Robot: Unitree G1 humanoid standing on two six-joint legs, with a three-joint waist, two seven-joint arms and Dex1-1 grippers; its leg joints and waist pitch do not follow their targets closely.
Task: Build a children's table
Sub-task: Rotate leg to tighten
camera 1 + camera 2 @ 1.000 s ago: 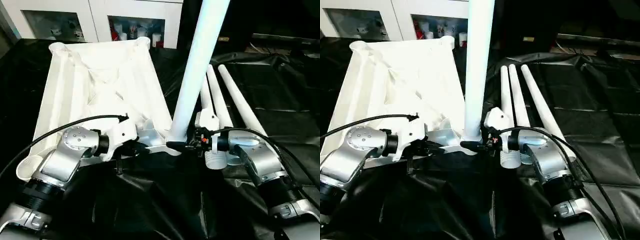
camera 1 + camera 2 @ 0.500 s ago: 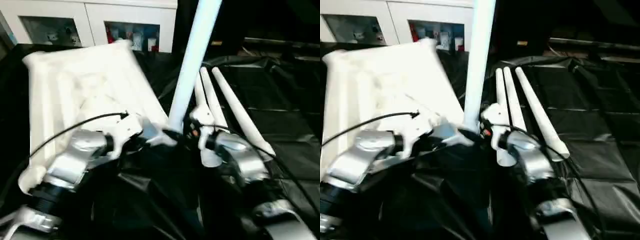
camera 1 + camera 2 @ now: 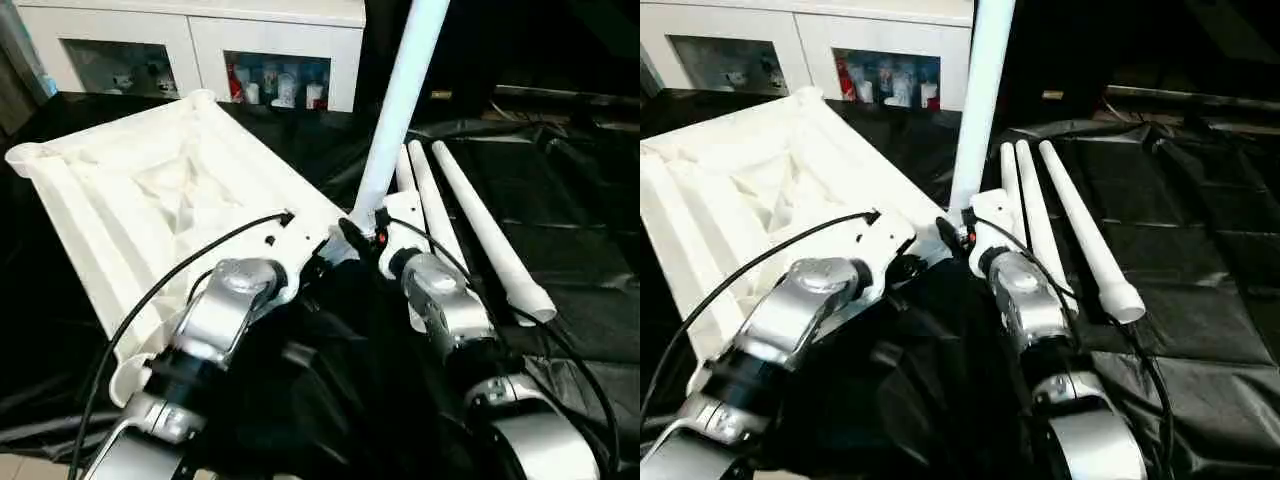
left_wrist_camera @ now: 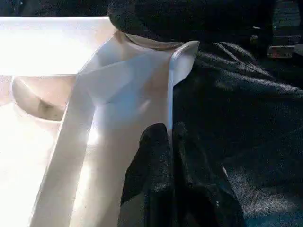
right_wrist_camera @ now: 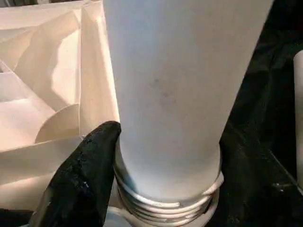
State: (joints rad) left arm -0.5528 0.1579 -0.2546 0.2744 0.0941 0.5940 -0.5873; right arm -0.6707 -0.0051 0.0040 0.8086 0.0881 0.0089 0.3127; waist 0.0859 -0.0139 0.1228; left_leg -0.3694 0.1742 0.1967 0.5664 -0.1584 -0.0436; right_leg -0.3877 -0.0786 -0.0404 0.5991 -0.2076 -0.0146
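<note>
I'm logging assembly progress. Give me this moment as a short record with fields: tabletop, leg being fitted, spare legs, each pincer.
tabletop: tabletop lies underside up on the black sheet
leg being fitted: upright leg stands at the near right corner socket, threads still showing at its base
spare legs: three loose legs lie side by side to the right
left pincer: left pincer shut on the tabletop's rim
right pincer: right pincer shut on the upright leg near its base
</note>
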